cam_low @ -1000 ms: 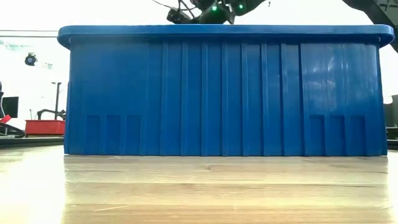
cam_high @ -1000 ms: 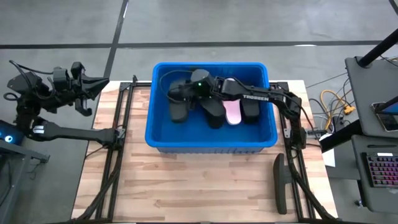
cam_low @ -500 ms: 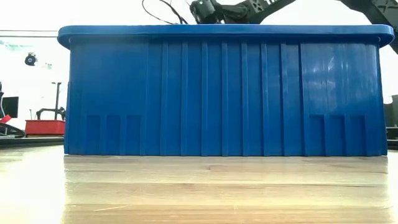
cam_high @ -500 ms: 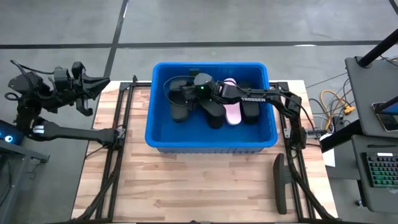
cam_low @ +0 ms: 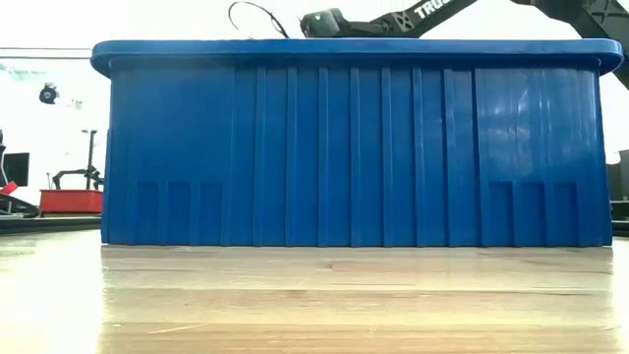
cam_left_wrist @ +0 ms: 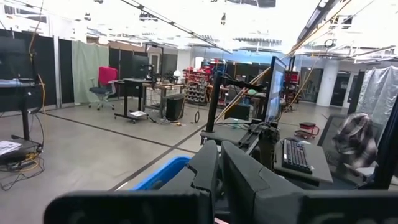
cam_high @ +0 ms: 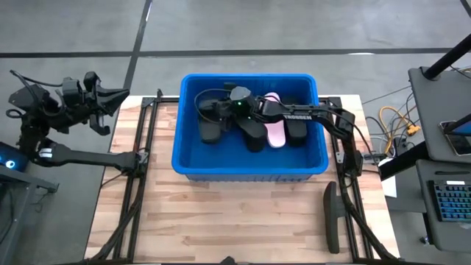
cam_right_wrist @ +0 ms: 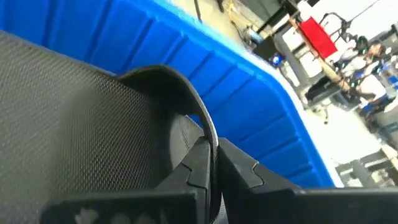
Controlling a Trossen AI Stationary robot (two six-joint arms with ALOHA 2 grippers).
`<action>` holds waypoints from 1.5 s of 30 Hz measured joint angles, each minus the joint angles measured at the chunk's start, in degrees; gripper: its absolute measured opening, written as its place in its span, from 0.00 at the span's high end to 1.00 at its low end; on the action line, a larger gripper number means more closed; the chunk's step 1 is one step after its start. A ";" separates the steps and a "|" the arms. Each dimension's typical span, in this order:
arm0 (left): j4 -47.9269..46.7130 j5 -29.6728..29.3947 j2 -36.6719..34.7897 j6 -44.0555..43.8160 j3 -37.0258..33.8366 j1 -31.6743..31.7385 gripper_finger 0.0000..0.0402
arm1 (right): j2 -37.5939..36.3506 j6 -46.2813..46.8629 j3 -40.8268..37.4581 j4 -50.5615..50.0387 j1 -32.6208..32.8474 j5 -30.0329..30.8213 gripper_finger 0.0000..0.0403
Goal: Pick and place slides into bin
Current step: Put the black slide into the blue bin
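Observation:
The blue bin (cam_high: 250, 165) stands mid-table; its ribbed near wall (cam_low: 354, 147) fills the low view. Inside lie black slides (cam_high: 254, 132) and a light pink one (cam_high: 274, 132). My right gripper (cam_high: 215, 112) reaches into the bin from the table's right and is shut on a black slide (cam_high: 210, 129) in the bin's left part. The bin wall (cam_right_wrist: 205, 68) shows behind that slide in the right wrist view. My left gripper (cam_high: 118, 96) is shut on nothing, off the table's far left corner. My right gripper pinches the thin edge of the black slide's arched strap (cam_right_wrist: 208, 134) between its two fingers (cam_right_wrist: 199, 165). It comes from the table's right, slanting slightly down. The slide's textured body (cam_right_wrist: 74, 118) lies close before the fingers. Whether it rests on the bin floor cannot be told.
A dark long object (cam_high: 331, 217) lies on the wooden table near its right edge. A desk with a keyboard (cam_high: 449, 199) and cables (cam_high: 394, 121) stand right of the table. Bare wood (cam_high: 221, 221) spreads between the bin and the near edge.
My right gripper has sunk lower into the bin and shifted a little toward its left wall, its arm flattening toward the rim. It has stayed shut on the black slide.

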 joint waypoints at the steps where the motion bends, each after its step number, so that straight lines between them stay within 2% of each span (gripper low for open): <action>1: -0.06 -0.01 0.06 0.00 0.00 0.01 0.98 | 0.50 0.09 -0.04 0.20 -0.06 0.04 0.97; 5: -0.07 0.02 0.28 -0.01 -0.01 0.01 0.98 | 2.77 -3.72 -0.03 3.55 -0.09 0.67 0.97; 9: 0.10 0.02 0.35 -0.07 -0.02 0.01 0.98 | 5.00 -3.52 0.84 3.71 -0.04 1.93 0.97; 12: 0.64 0.07 0.35 -0.07 -0.02 0.00 0.98 | 6.42 -5.31 2.26 3.95 0.03 7.36 0.97; 21: 0.81 0.05 0.35 -0.07 -0.02 0.00 0.98 | 8.01 -4.37 5.64 2.34 -0.20 7.27 0.97; 26: 0.81 0.07 0.35 -0.04 -0.02 0.01 0.98 | 8.01 -2.19 5.82 0.16 -0.73 4.55 0.95; 34: 0.79 0.07 0.33 -0.04 -0.02 0.00 0.98 | 8.34 -1.05 5.73 -2.22 -1.08 3.01 0.79; 45: 0.76 0.07 0.82 -0.03 -0.04 0.02 0.98 | 8.34 7.04 5.62 -5.62 -1.37 2.34 0.53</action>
